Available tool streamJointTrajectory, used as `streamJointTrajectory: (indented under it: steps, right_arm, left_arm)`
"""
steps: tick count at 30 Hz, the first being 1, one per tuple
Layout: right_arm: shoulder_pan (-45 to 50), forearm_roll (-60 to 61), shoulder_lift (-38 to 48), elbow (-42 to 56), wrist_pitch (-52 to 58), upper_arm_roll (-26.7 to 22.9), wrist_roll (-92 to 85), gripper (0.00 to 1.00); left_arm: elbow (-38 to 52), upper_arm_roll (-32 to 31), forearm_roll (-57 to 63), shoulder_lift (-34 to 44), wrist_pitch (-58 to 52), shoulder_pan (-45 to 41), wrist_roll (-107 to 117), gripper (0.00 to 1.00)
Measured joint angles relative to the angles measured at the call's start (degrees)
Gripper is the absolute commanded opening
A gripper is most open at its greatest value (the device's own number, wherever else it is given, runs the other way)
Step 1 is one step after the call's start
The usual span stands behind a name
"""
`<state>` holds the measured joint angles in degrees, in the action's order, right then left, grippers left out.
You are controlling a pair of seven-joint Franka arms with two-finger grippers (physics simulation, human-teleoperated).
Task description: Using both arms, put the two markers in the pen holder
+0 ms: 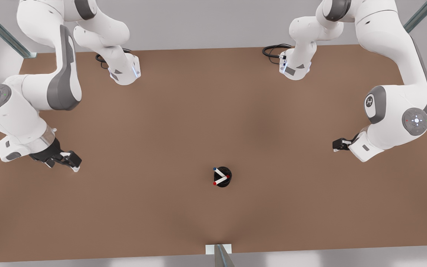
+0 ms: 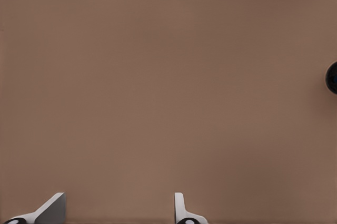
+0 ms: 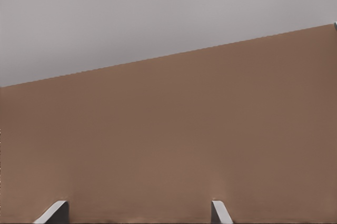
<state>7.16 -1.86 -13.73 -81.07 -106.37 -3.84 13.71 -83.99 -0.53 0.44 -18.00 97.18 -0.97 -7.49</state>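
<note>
— Where were the two markers found?

— Both were seen standing in the pen holder (image 1: 228,172), near the middle of the brown surface (image 1: 213,111). The blue-tipped marker (image 1: 219,172) and the red-tipped marker (image 1: 221,180) were leaned apart in a V, their upper ends tilted toward the front view's left. In the left wrist view, the holder was caught as a dark round shape at the picture's edge.

— And the hands?

— The left hand (image 2: 119,199) was held wide open over bare surface, nothing gripped. The right hand (image 3: 139,205) was likewise spread open and empty, with surface and grey wall ahead of it.

— How were they placed in the front view?

— One hand (image 1: 67,159) was seen at the front view's left and another hand (image 1: 337,144) at its right, each well apart from the holder. Which of them was the left could not be settled.
</note>
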Motion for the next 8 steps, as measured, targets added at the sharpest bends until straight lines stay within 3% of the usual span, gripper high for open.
streamJointTrajectory:
  steps: [8]
  right_arm:
    - [1.7, 0.4, 0.2, -0.1, 11.9, -1.0, -5.6, 1.00]
  left_arm:
    - [0.1, -0.2, 0.2, -0.1, 0.2, -0.3, 1.2, 1.00]
